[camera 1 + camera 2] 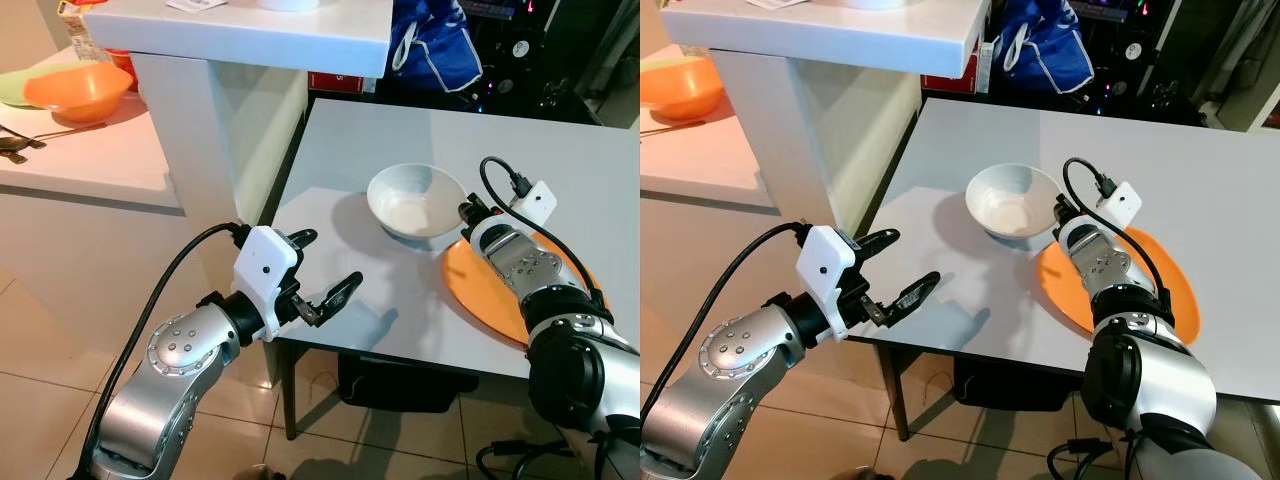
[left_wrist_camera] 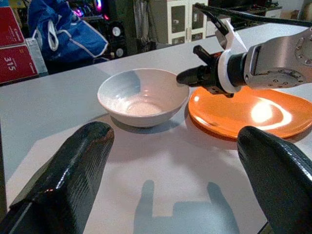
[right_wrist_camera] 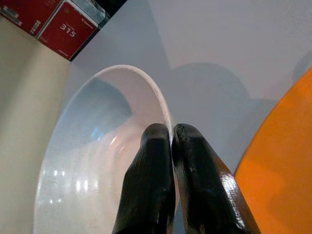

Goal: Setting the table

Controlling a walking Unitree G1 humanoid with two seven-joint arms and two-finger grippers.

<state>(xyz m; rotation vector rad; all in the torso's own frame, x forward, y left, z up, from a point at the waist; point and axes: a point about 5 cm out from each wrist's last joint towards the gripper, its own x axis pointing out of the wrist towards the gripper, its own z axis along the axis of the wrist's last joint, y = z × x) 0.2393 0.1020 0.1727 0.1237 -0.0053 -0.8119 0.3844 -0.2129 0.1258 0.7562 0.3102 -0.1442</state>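
A white bowl (image 1: pixel 415 200) sits on the grey table (image 1: pixel 560 150), just left of an orange plate (image 1: pixel 485 285). My right gripper (image 3: pixel 171 134) is shut on the bowl's right rim, one finger inside and one outside. The right forearm lies over the plate. My left gripper (image 1: pixel 320 270) hovers open at the table's front left corner, with nothing between its fingers (image 2: pixel 73 165). From the left wrist view the bowl (image 2: pixel 141 95), the plate (image 2: pixel 253 109) and the right gripper (image 2: pixel 192 75) lie ahead.
A white counter (image 1: pixel 90 160) on the left carries an orange bowl (image 1: pixel 78 90), a green plate and cutlery (image 1: pixel 20 142). A white shelf (image 1: pixel 250 30) stands over the table's left edge. A blue bag (image 1: pixel 435 45) and red boxes (image 3: pixel 58 24) sit behind the table.
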